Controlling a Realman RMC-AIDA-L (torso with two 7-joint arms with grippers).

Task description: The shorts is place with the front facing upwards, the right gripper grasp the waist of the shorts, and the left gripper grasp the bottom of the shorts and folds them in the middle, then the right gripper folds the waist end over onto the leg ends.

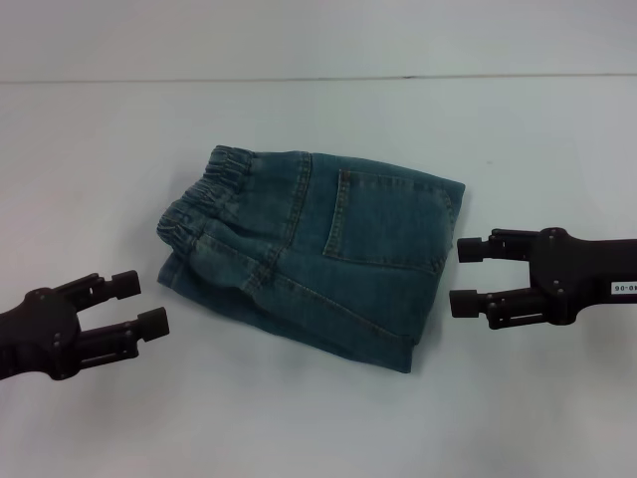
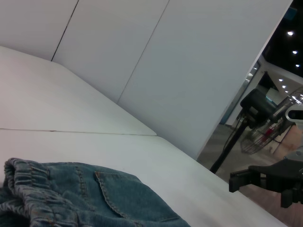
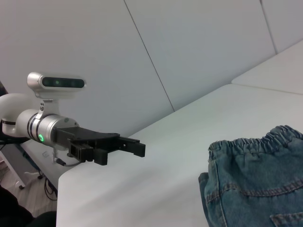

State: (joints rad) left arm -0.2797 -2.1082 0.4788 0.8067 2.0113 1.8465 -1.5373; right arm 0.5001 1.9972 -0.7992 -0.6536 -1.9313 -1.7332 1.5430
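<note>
The denim shorts [image 1: 318, 254] lie folded into a compact block at the table's middle, with a back pocket facing up. The ruched waist [image 1: 204, 194] is at the block's left end and rests on a lower denim layer. I cannot make out the leg ends. My left gripper [image 1: 144, 303] hovers open to the lower left of the shorts, apart from the cloth. At their right edge my right gripper [image 1: 463, 276] is open and holds nothing. The left wrist view shows the shorts [image 2: 94, 198] and the right gripper [image 2: 258, 190]. The right wrist view shows the waist [image 3: 255, 144] and the left gripper [image 3: 137, 146].
The shorts rest on a white table [image 1: 100, 119] with a white wall behind it. A fan on a stand [image 2: 255, 118] is beyond the table's edge in the left wrist view.
</note>
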